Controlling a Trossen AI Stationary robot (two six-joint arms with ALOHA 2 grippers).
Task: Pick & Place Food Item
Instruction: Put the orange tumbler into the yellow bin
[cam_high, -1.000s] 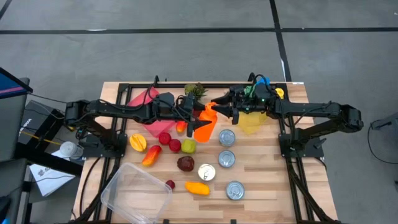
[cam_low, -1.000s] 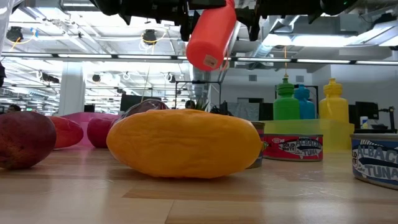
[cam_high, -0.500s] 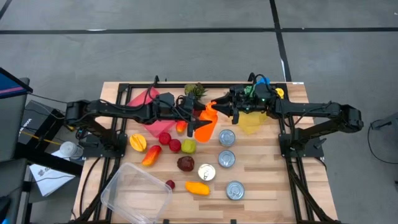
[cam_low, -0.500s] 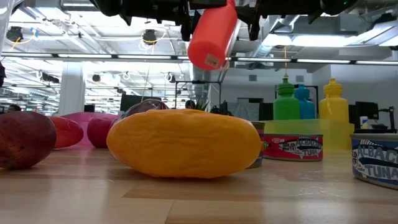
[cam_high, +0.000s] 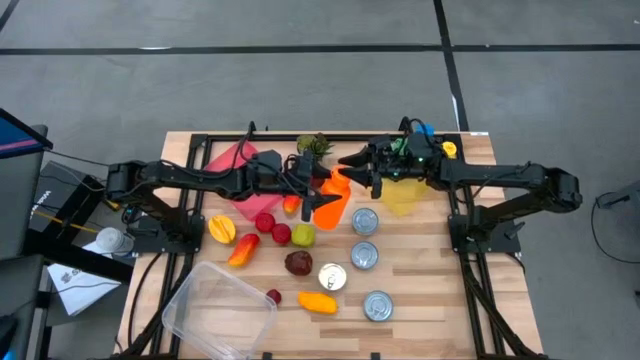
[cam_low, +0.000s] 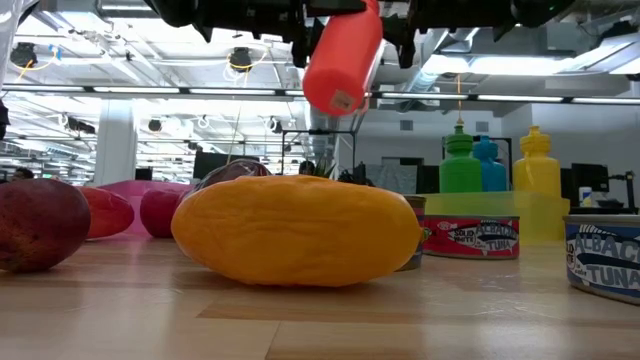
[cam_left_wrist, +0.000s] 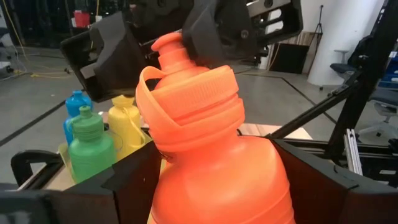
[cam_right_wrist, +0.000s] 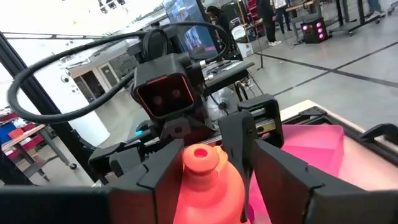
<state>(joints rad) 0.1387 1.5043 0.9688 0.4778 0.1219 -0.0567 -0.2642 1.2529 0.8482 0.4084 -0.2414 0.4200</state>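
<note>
Your left claw (cam_high: 318, 195) is clamped on the body of the orange bottle (cam_high: 331, 197), holding it in the air just above the middle of the frame in the overhead view; the left wrist view shows both dark fingers (cam_left_wrist: 134, 186) pressed against the bottle's sides. Your right claw (cam_high: 358, 165) sits at the bottle's cap end with its fingers spread either side of the spout. In the right wrist view those fingers (cam_right_wrist: 163, 171) flank the cap (cam_right_wrist: 200, 157) with gaps showing, so it looks open and not gripping.

What could go wrong: the bottle is tilted, and in the table-level view it hangs high at the top centre. If the left claw lets go before the right has a real hold, the bottle will likely drop onto the fruit and cans under it. The cap is narrow and ridged, so a pinch there could slip or twist the bottle out of line. The loose strap loop on the cap could also catch a finger.

Both arms reach in level from the two sides and meet near top centre, the left from the left edge, the right from the right.

The food sits untouched below: the yellow fruit (cam_high: 318, 302) low in the frame, red fruits (cam_high: 273, 226) left of centre, cans (cam_high: 364, 221) to the right, and the clear tub (cam_high: 220, 310) at lower left.
</note>
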